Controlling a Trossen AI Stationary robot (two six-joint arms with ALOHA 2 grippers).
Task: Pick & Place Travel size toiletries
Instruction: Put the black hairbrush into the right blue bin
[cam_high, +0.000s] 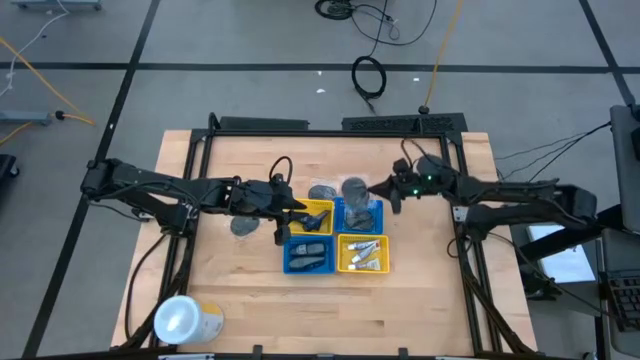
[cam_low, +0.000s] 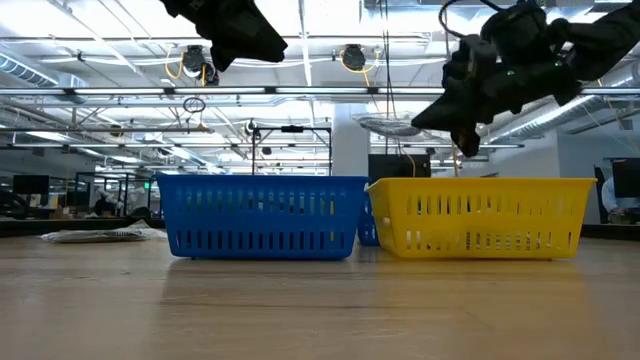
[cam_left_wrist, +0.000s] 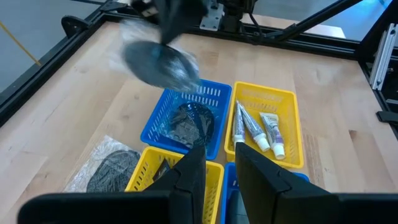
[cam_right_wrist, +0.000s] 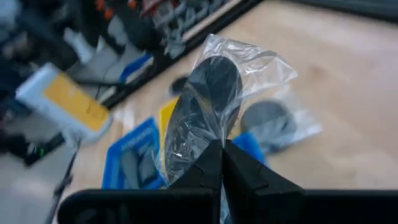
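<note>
My right gripper (cam_right_wrist: 219, 152), clenched on a wrapped grey disc (cam_right_wrist: 208, 99), holds it above the far blue tray (cam_left_wrist: 214, 93), which contains another wrapped piece. The yellow tray (cam_left_wrist: 289, 99) beside it holds white tubes (cam_left_wrist: 256, 127). My left gripper (cam_left_wrist: 217, 163) hovers released over the far yellow tray.

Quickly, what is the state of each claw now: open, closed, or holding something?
Left claw: open, holding nothing, above the trays.
Right claw: closed on a wrapped dark round piece, lifted above the table.
</note>
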